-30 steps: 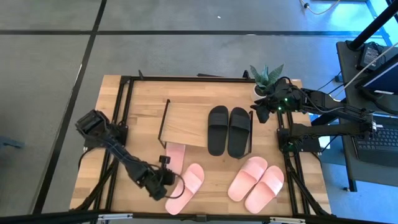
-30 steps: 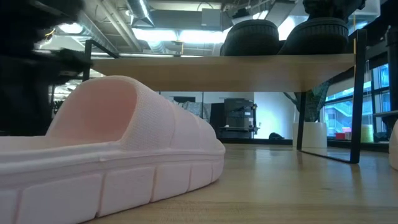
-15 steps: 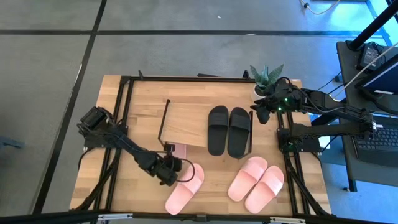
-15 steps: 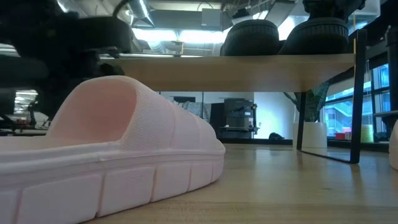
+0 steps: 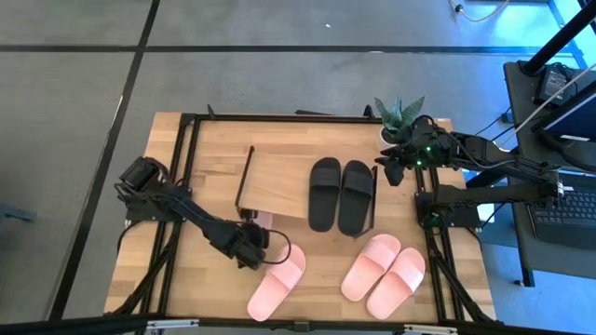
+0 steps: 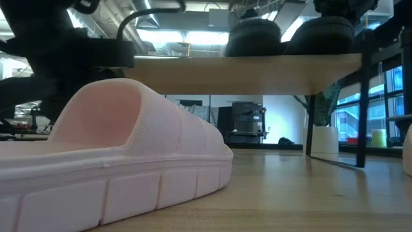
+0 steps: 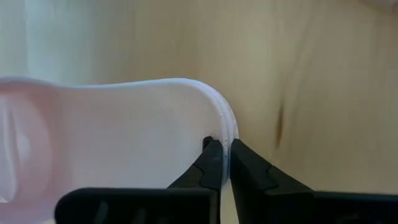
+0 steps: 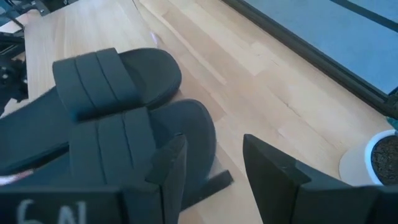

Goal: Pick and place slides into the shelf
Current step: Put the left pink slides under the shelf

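Step in hand: placing light pink slide [image 7: 124, 130] under low wood-topped shelf [image 5: 279, 181]. Left gripper [image 7: 222, 163] clamped on slide's rim at shelf's front edge. Right gripper [image 8: 214, 165] parted, empty, beside matte black pair [image 5: 342, 194] atop shelf. Next, likely: push slide under, release.

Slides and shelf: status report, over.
Left end effector pinching a pink slide's edge under the shelf. Right end effector open, hovering by the black pair. Left one bumping the shelf's corner.
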`<act>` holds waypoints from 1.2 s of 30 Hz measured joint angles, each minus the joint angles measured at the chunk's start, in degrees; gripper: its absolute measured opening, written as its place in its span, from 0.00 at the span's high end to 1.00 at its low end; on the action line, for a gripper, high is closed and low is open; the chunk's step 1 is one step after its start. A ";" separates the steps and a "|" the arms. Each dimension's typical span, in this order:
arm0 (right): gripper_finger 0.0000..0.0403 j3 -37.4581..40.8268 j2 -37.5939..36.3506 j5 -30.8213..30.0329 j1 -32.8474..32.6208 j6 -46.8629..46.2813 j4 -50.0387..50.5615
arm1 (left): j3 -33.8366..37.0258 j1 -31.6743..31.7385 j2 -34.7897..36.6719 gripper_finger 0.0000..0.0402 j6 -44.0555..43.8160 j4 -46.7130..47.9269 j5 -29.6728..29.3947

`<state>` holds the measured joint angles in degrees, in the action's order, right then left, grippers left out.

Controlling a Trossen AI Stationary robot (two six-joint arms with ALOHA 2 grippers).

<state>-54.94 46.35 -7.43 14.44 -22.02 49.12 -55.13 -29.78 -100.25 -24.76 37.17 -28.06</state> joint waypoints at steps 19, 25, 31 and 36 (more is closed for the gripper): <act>0.60 0.00 0.00 0.01 0.00 0.02 -0.02 | 0.08 0.04 1.31 0.96 -0.22 2.93 2.45; 0.60 0.00 0.00 0.01 0.00 0.00 -0.02 | 0.02 -0.76 1.31 0.92 3.77 1.16 3.41; 0.60 0.00 0.00 0.01 -0.01 0.00 -0.02 | -0.01 -1.03 1.31 0.76 4.31 -0.92 3.79; 0.60 0.00 0.00 0.01 -0.01 0.00 -0.02 | -0.18 -1.04 1.31 0.67 4.25 -0.74 4.44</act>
<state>-54.94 46.35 -7.42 14.44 -22.02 49.10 -55.31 -30.82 -98.94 -20.50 36.42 -23.62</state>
